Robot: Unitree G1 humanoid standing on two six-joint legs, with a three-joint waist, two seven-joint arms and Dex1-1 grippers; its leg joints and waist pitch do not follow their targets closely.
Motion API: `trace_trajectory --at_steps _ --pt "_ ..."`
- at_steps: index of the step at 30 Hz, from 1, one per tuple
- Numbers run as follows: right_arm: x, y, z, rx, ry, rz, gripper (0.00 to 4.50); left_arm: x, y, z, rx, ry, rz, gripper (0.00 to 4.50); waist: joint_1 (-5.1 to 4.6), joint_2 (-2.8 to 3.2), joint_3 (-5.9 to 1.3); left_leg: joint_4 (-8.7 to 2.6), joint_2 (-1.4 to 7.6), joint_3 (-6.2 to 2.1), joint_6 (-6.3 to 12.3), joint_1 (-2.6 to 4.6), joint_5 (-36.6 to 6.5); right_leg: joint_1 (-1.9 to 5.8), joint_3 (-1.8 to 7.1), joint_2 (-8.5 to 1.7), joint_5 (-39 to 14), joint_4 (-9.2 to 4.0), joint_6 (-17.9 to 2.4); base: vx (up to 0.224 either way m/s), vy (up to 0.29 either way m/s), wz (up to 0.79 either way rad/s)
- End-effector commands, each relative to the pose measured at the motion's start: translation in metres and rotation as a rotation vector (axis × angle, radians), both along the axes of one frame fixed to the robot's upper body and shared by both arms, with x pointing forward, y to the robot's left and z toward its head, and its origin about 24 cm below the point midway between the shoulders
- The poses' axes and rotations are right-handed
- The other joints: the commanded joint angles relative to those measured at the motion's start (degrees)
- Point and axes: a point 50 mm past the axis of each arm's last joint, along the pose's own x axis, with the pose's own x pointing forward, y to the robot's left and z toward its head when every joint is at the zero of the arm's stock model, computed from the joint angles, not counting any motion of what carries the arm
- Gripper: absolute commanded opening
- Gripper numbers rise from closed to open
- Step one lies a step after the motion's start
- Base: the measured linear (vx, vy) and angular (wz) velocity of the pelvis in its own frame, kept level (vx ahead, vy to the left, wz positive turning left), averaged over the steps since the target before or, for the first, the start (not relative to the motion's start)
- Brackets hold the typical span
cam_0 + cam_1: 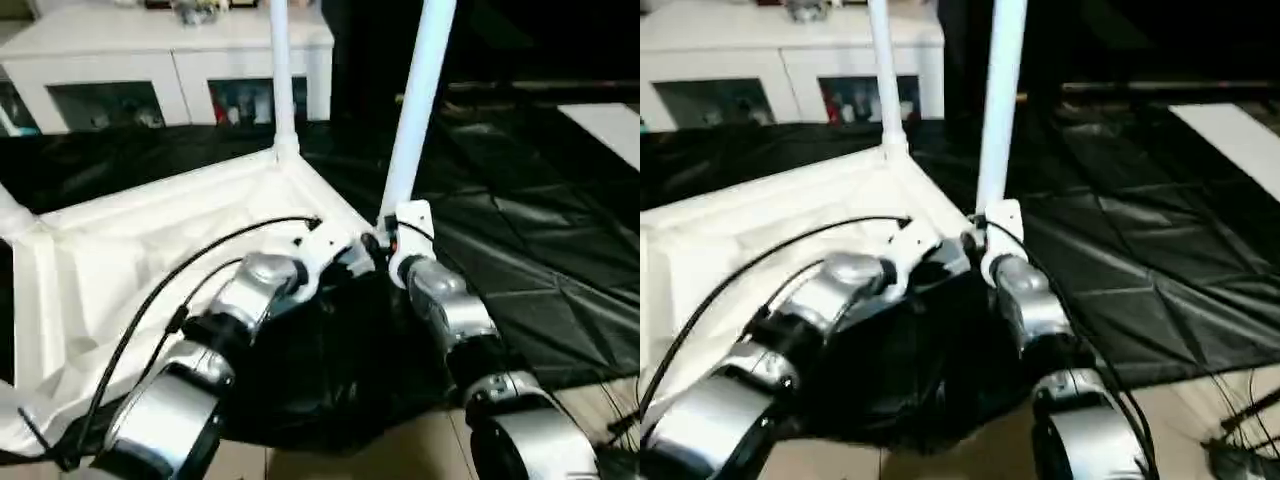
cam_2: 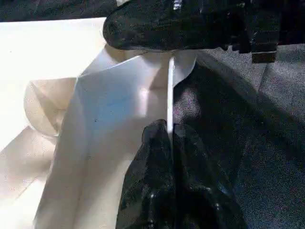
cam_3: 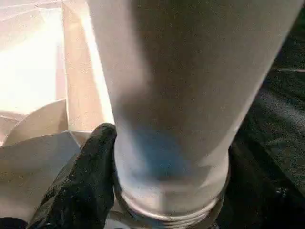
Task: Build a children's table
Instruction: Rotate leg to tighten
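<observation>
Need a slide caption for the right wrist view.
Right claw closed around a white leg just above its threaded end, beside the upturned tabletop's ribbed underside.

Both upright legs point(image 1: 415, 110) run off the top edge, and the forearms hide the table top's point(image 1: 150, 260) near corner.

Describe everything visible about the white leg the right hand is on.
The near leg is a long, smooth white plastic-looking tube, even in width down to its base, where ridges like a thread show. It stands nearly upright, leaning slightly, at the near corner of the upturned tabletop. The right hand grips it near the base, a black finger against its side. Its upper end leaves the frame.
</observation>
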Motion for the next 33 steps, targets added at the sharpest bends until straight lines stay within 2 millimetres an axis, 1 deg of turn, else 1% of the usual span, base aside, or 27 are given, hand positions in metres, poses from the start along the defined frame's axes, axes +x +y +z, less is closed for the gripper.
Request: trace_trajectory --at_steps 1,3,4,5,6,7,8,9,10,11,13,14,15,17,18,19,20,21,22,23,24,25,26,27,31,32,33 --pt "-0.013 0.043 -0.007 0.082 0.037 0.202 3.07 -0.001 0.002 -0.012 0.051 0.013 0.088 0.0 0.01 -0.6 -2.88 -4.52 2.29 -1.31 2.07 0.21 -16.7 2.09 2.39 -3.36 -18.9 -4.94 -10.4 0.0 0.0 0.0" --pt "-0.013 0.042 -0.006 0.087 0.029 0.2 3.42 0.0 0.005 -0.014 0.056 0.014 0.092 0.0 0.08 -0.6 -2.87 -4.55 2.3 -1.33 2.16 0.2 -16.5 2.09 2.37 -3.37 -19.4 -4.96 -10.2 0.0 0.0 0.0" --pt "-0.012 0.042 -0.005 0.098 0.025 0.197 3.45 0.0 0.007 -0.014 0.059 0.015 0.093 0.0 0.1 -0.63 -2.85 -4.56 2.26 -1.32 2.21 0.2 -16.6 2.06 2.37 -3.37 -19.8 -5.05 -10.1 0.0 0.0 0.0" --pt "-0.011 0.04 -0.003 0.111 0.009 0.199 3.65 0.0 0.01 -0.015 0.064 0.013 0.091 0.0 0.01 -0.57 -2.78 -4.62 2.22 -1.37 2.4 0.15 -17.6 2.05 2.3 -3.28 -21.0 -5.17 -9.6 0.0 0.0 0.0" --pt "-0.01 0.037 0.0 0.088 -0.017 0.214 3.65 -0.001 0.013 -0.016 0.069 0.013 0.083 0.0 -0.09 -0.57 -2.79 -4.68 2.25 -1.48 2.31 -0.02 -17.8 2.19 2.27 -3.37 -21.2 -5.09 -9.3 0.0 0.0 0.0" --pt "-0.008 0.033 0.002 0.05 -0.05 0.237 3.78 -0.002 0.016 -0.017 0.072 0.008 0.055 0.0 -0.43 -0.65 -2.7 -4.89 2.27 -1.72 2.19 -0.41 -17.8 2.41 2.1 -3.41 -22.2 -5.13 -8.8 0.0 0.0 0.0" --pt "-0.008 0.031 0.003 0.035 -0.062 0.246 3.91 -0.002 0.017 -0.017 0.073 0.005 0.04 0.0 -0.79 -0.64 -2.74 -4.89 2.26 -1.78 2.11 -0.54 -18.1 2.38 2.01 -3.39 -23.4 -5.25 -8.4 0.0 0.0 0.0" --pt "-0.008 0.031 0.004 0.031 -0.066 0.248 3.91 -0.003 0.017 -0.017 0.072 0.009 0.039 0.0 -0.9 -0.67 -2.76 -4.84 2.27 -1.81 2.11 -0.53 -18.1 2.36 2.04 -3.46 -23.7 -5.3 -8.3 0.0 0.0 0.0" --pt "-0.007 0.025 0.006 0.004 -0.092 0.264 3.98 -0.006 0.021 -0.02 0.069 0.032 0.014 0.0 -0.93 -0.63 -2.76 -4.74 2.34 -1.7 2.19 -0.31 -18.0 2.06 2.15 -3.53 -24.0 -5.44 -8.6 0.0 0.0 0.0" --pt "-0.007 0.022 0.006 -0.006 -0.098 0.274 4.16 -0.007 0.023 -0.021 0.071 0.035 -0.007 0.0 -0.93 -0.66 -2.82 -4.63 2.36 -1.62 2.42 -0.21 -17.6 1.99 2.26 -3.5 -23.0 -5.34 -9.3 0.0 0.0 0.0" --pt "-0.008 0.011 0.009 -0.068 -0.121 0.331 4.16 -0.013 0.031 -0.026 0.077 0.064 -0.046 0.0 -0.85 -0.55 -2.78 -4.66 2.43 -1.59 2.8 -0.39 -16.9 2.21 2.23 -3.45 -21.1 -5.12 -10.0 0.0 0.0 0.0" --pt "-0.009 0.008 0.01 -0.094 -0.135 0.375 4.16 -0.015 0.034 -0.027 0.078 0.06 -0.068 0.0 -0.64 -0.59 -2.86 -4.56 2.53 -1.47 3.22 -0.3 -16.5 2.1 2.26 -3.45 -20.0 -5.1 -10.2 0.0 0.0 0.0" --pt "-0.011 0.005 0.012 -0.091 -0.138 0.427 4.16 -0.018 0.037 -0.027 0.07 0.054 -0.112 0.0 -0.74 -0.6 -2.95 -4.47 2.52 -1.39 3.43 -0.29 -16.0 2.13 2.32 -3.39 -18.6 -4.91 -10.6 0.0 0.0 0.0" --pt "-0.018 -0.003 0.018 -0.065 -0.16 0.551 4.16 -0.026 0.044 -0.027 0.051 0.05 -0.21 0.0 -0.56 -0.74 -3.05 -4.25 2.41 -1.15 5.07 -0.48 -13.8 2.45 2.4 -3.36 -14.7 -4.59 -11.8 0.0 0.0 0.0" --pt "-0.021 -0.006 0.02 -0.062 -0.166 0.597 4.16 -0.03 0.046 -0.026 0.046 0.038 -0.256 0.0 -0.24 -0.9 -3.0 -4.23 2.44 -1.24 5.64 -0.52 -13.2 2.74 2.34 -3.44 -14.3 -4.6 -11.7 0.0 0.0 0.0" --pt "-0.023 -0.008 0.021 -0.061 -0.164 0.625 4.16 -0.032 0.047 -0.025 0.042 0.03 -0.29 0.0 -0.23 -0.81 -3.17 -4.23 2.59 -1.32 6.43 -0.68 -12.2 2.88 2.36 -3.57 -13.3 -4.3 -11.9 0.0 0.0 0.0" --pt "-0.027 -0.013 0.021 -0.077 -0.157 0.682 4.16 -0.037 0.05 -0.024 0.043 0.037 -0.338 0.0 -0.11 -0.73 -3.21 -4.1 2.72 -1.23 6.7 -0.51 -11.4 2.78 2.32 -3.48 -12.0 -4.09 -12.3 0.0 0.0 0.0" --pt "-0.028 -0.013 0.021 -0.076 -0.156 0.688 4.16 -0.037 0.05 -0.024 0.043 0.038 -0.341 0.0 -0.21 -0.7 -3.15 -4.14 2.77 -1.08 6.93 -0.58 -11.1 2.68 2.37 -3.37 -11.5 -4.01 -12.7 0.0 0.0 0.0" --pt "-0.035 -0.019 0.021 -0.074 -0.14 0.755 4.16 -0.042 0.053 -0.02 0.034 0.05 -0.382 0.0 -0.1 -0.48 -3.37 -4.08 2.9 -1.06 6.8 -0.38 -10.3 2.69 2.32 -3.4 -10.2 -3.76 -13.5 0.0 0.0 0.0" --pt "-0.039 -0.024 0.022 -0.078 -0.128 0.799 4.16 -0.045 0.054 -0.017 0.021 0.058 -0.409 0.0 0.11 -0.49 -3.26 -4.08 3.01 -0.96 7.07 -0.4 -9.5 2.58 2.33 -3.27 -8.9 -3.63 -14.0 0.0 0.0 0.0" --pt "-0.042 -0.027 0.022 -0.078 -0.118 0.824 4.16 -0.047 0.055 -0.015 0.016 0.063 -0.423 0.0 0.37 -0.32 -3.33 -4.12 3.2 -1.05 6.95 -0.28 -9.4 2.76 2.29 -3.29 -8.1 -3.35 -14.3 0.0 0.0 0.0" --pt "-0.044 -0.029 0.022 -0.078 -0.112 0.837 4.16 -0.048 0.056 -0.014 0.015 0.067 -0.43 0.0 0.45 -0.4 -3.32 -4.13 3.33 -1.02 7.15 -0.32 -9.0 2.71 2.33 -3.26 -7.4 -3.29 -14.6 0.0 0.0 0.0" --pt "-0.048 -0.033 0.022 -0.081 -0.097 0.878 4.16 -0.052 0.059 -0.012 0.017 0.083 -0.454 0.0 0.78 -0.26 -3.38 -3.98 3.24 -0.82 7.14 -0.06 -8.8 2.44 2.34 -3.03 -6.0 -3.11 -15.3 0.0 0.0 0.0" --pt "-0.049 -0.034 0.022 -0.085 -0.093 0.887 4.16 -0.053 0.06 -0.012 0.018 0.089 -0.461 0.0 0.82 -0.32 -3.4 -3.95 3.16 -0.83 7.13 -0.13 -8.7 2.56 2.33 -3.05 -5.3 -3.0 -15.6 0.0 0.0 0.0" --pt "-0.055 -0.04 0.024 -0.093 -0.066 0.948 4.16 -0.058 0.067 -0.01 0.018 0.105 -0.49 0.0 0.73 -0.31 -3.02 -4.25 3.03 -0.85 5.97 -0.22 -11.9 2.54 2.3 -3.06 -10.1 -3.59 -14.7 0.0 0.0 0.0" --pt "-0.056 -0.043 0.023 -0.106 -0.049 0.963 4.16 -0.058 0.068 -0.009 0.014 0.103 -0.489 0.0 0.72 -0.43 -2.96 -4.34 3.0 -0.92 5.14 -0.13 -12.8 2.51 2.36 -3.16 -13.4 -3.93 -13.4 0.0 0.0 0.0" --pt "-0.056 -0.043 0.023 -0.107 -0.046 0.965 4.16 -0.058 0.068 -0.009 0.014 0.103 -0.488 0.0 0.72 -0.44 -2.93 -4.35 2.98 -0.93 4.91 -0.09 -12.9 2.42 2.38 -3.16 -14.1 -4.0 -13.1 0.0 0.0 0.0"
